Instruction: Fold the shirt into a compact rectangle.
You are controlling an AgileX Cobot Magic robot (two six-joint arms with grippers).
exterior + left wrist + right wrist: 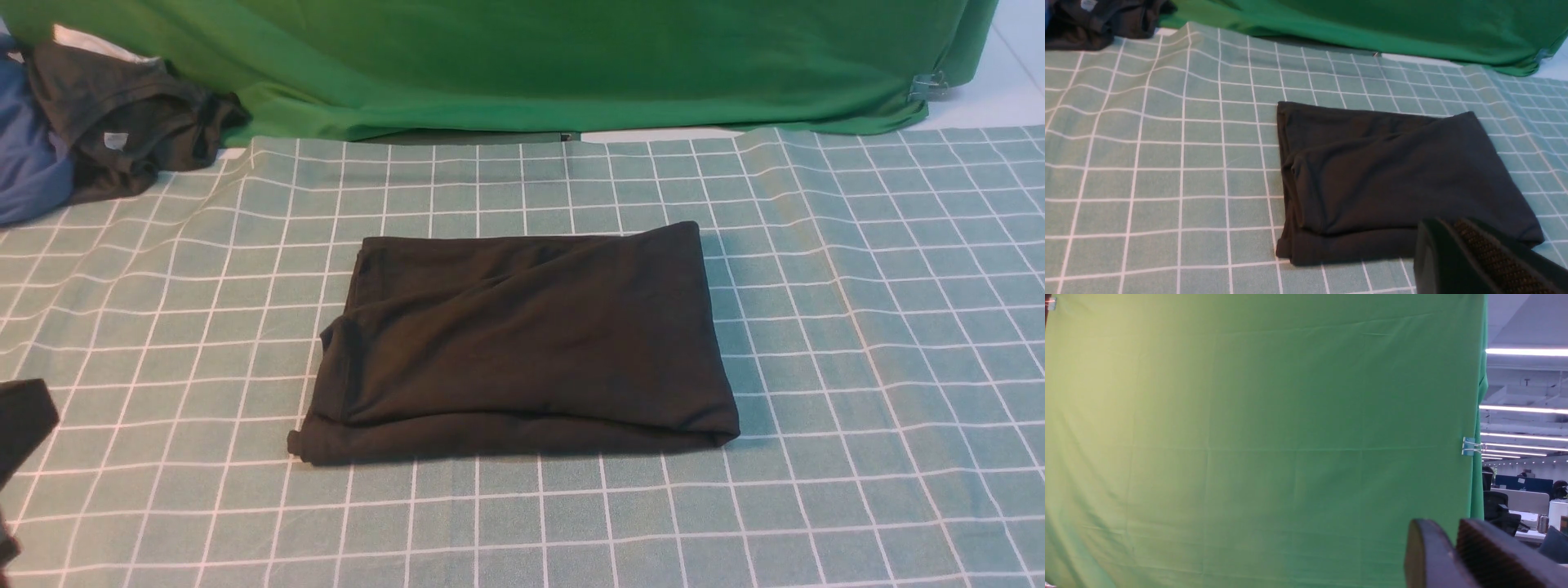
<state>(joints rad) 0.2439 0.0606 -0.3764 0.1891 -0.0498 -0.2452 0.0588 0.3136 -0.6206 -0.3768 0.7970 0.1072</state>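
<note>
A green-and-white checked tablecloth point(857, 327) covers the work surface, bounded at twelve o'clock by a large bright green cloth point(571, 57) hung as a backdrop and held by a binder clip point(1470, 446). The right wrist view shows this backdrop filling most of the frame, with an office and ceiling lights beyond its edge.

The shirt point(522, 335), black and folded into a roughly rectangular stack, lies flat at the centre of the tablecloth; its print and label are not visible. Layered edges show along its nine o'clock and six o'clock sides, and soft creases run across the top face.

A pile of other clothes point(106, 122), dark grey over blue, sits at ten o'clock, well apart from the shirt.

The left gripper point(1453, 261) hovers on the nine o'clock side, clear of the shirt, its ribbed pads pressed together with nothing between them. The right gripper point(1453, 555) is raised towards the backdrop, jaws narrowly parted and holding nothing.
</note>
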